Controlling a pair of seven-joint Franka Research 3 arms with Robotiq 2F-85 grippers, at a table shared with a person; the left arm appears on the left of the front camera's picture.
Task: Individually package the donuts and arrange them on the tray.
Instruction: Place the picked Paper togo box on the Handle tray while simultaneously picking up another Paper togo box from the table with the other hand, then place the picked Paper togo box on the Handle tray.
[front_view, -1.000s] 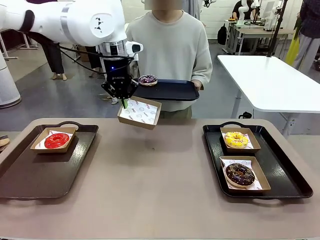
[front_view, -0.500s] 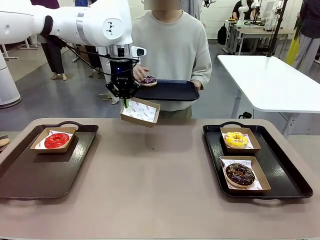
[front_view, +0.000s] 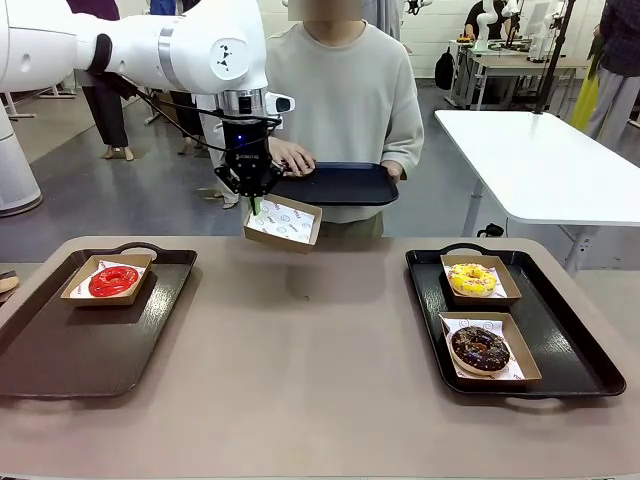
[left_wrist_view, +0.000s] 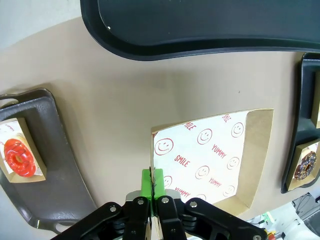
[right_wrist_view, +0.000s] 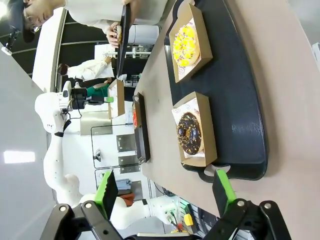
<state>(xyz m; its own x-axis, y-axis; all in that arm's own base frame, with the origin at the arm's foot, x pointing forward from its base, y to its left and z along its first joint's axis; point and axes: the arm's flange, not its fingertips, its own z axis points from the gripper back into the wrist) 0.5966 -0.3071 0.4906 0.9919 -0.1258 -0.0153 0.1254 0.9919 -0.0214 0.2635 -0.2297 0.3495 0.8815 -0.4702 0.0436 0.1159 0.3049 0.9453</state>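
Left end effector (front_view: 255, 203) is gripping an empty paper-lined box (front_view: 283, 222) by its left edge, tilting it, long axis running left-right, above the table's (front_view: 320, 350) far side.

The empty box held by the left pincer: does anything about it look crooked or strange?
Yes. The left pincer pinches the empty paper-lined box by one wall only, above the table, so it hangs tilted. The paper inside lies flat, and nothing looks torn or spilled.
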